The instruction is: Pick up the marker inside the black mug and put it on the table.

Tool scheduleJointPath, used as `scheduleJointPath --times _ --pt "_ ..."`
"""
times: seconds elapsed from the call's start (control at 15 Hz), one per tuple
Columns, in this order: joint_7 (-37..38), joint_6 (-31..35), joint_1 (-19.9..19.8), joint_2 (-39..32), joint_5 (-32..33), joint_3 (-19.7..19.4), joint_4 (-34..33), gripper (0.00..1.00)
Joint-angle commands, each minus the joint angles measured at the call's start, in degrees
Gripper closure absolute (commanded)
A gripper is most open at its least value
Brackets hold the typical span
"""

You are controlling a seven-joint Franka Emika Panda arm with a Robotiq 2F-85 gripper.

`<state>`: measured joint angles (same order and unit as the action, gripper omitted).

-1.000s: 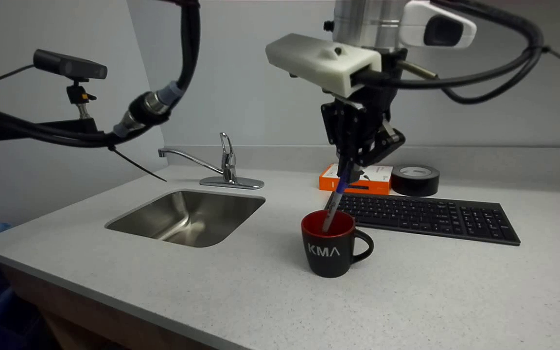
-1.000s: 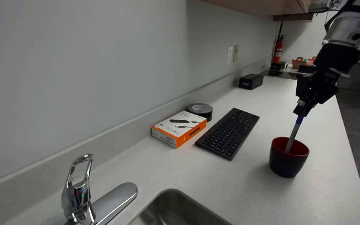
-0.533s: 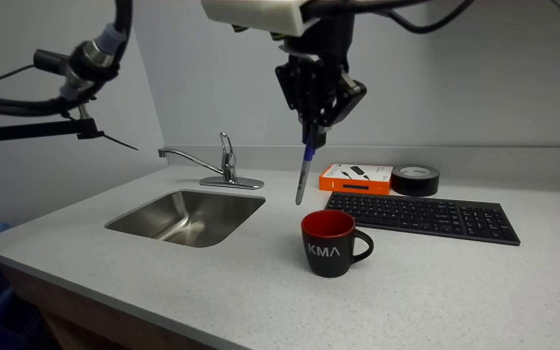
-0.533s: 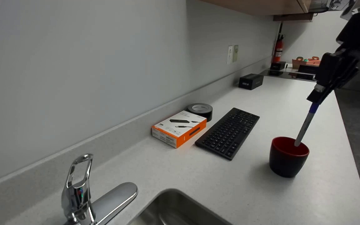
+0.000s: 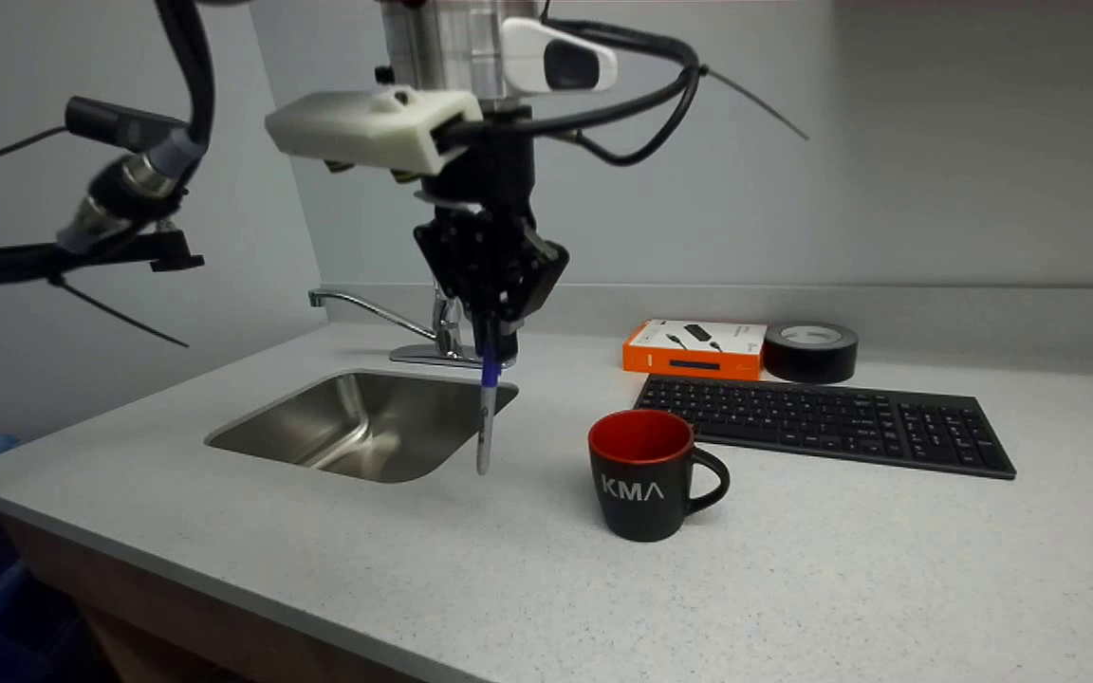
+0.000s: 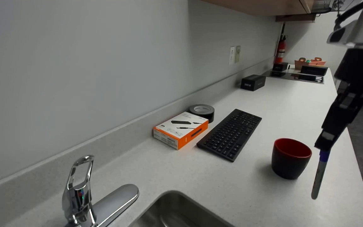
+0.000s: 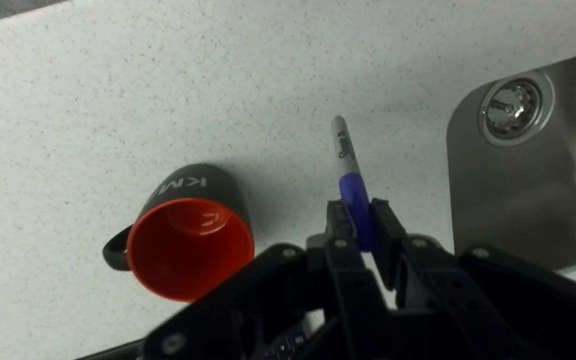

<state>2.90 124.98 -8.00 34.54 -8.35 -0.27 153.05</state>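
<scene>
My gripper (image 7: 359, 215) pinches the marker (image 7: 351, 180) over the table (image 5: 546, 588), out of the mug (image 5: 641, 514) and near the sink (image 7: 498, 210); if I let go too high, it may roll in

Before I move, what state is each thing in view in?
Pincer: shut, gripping.
Marker: held by its blue end, grey end hanging in the air.
Mug: upright, nothing seen inside.
Keyboard: flat; power unknown.
Tape roll: lying flat.
Orange-and-white box: lying flat, looks closed.
Faucet: no water seen running.
Sink drain: open or stopped, unclear.
Fire extinguisher: upright.
</scene>
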Motion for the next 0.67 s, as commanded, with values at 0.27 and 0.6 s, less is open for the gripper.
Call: scheduleJointPath --times 0.27,0.6 --pt "12.0 9.1 0.1 -20.2 11.5 6.3 -3.0 0.96" --pt "20.3 14.3 0.6 -31.0 19.0 5.7 -10.1 0.96"
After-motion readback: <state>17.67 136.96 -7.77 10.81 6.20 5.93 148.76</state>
